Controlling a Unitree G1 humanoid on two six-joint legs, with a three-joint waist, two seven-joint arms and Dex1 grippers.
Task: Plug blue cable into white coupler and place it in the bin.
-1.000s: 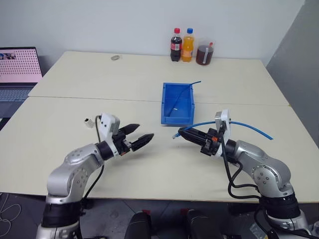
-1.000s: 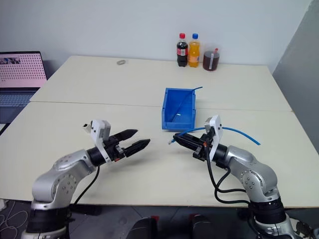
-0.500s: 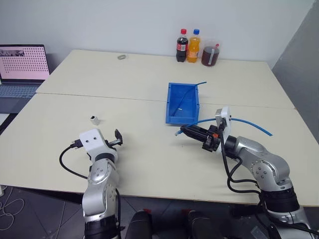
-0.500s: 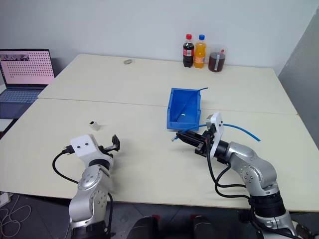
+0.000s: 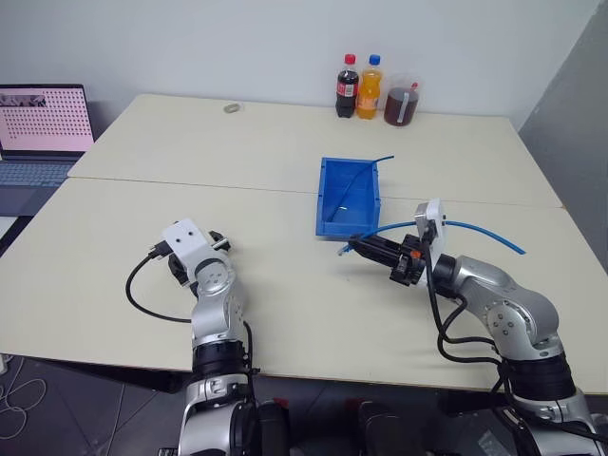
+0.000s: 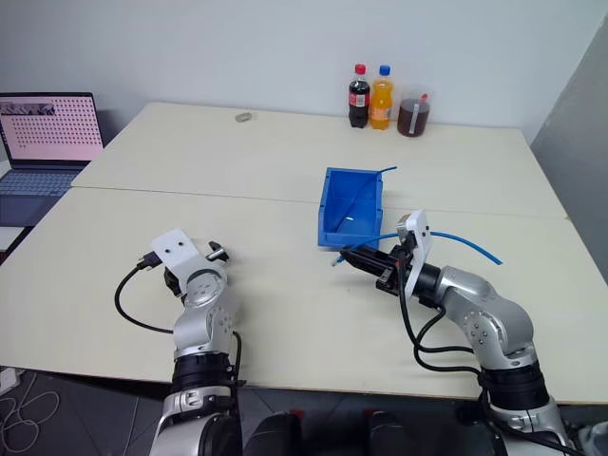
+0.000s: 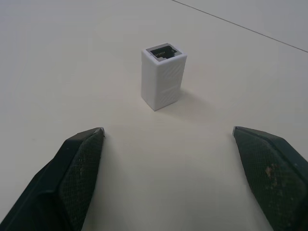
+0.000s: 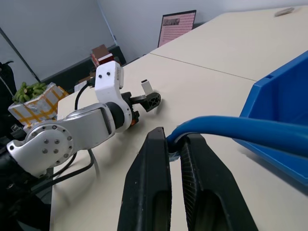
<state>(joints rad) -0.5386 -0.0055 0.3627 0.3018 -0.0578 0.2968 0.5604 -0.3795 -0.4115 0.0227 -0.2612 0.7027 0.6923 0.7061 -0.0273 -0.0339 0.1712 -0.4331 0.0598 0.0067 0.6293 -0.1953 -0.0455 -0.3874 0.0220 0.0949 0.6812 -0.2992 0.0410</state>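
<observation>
Left fingers (image 7: 163, 159) now swung toward white coupler (image 7: 163, 77), spread wide.

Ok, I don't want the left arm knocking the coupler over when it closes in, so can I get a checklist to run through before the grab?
1. White coupler upright on the table, socket up: ok.
2. Left gripper open, its fingers short of the coupler, not touching: ok.
3. Coupler centred between them: roughly, slightly off to one side.
4. Right gripper shut on the blue cable: ok.
5. Cable's plug ready, undamaged: cannot tell.
6. Bin upright, open: ok; a thin darker cable lies in it.
</observation>
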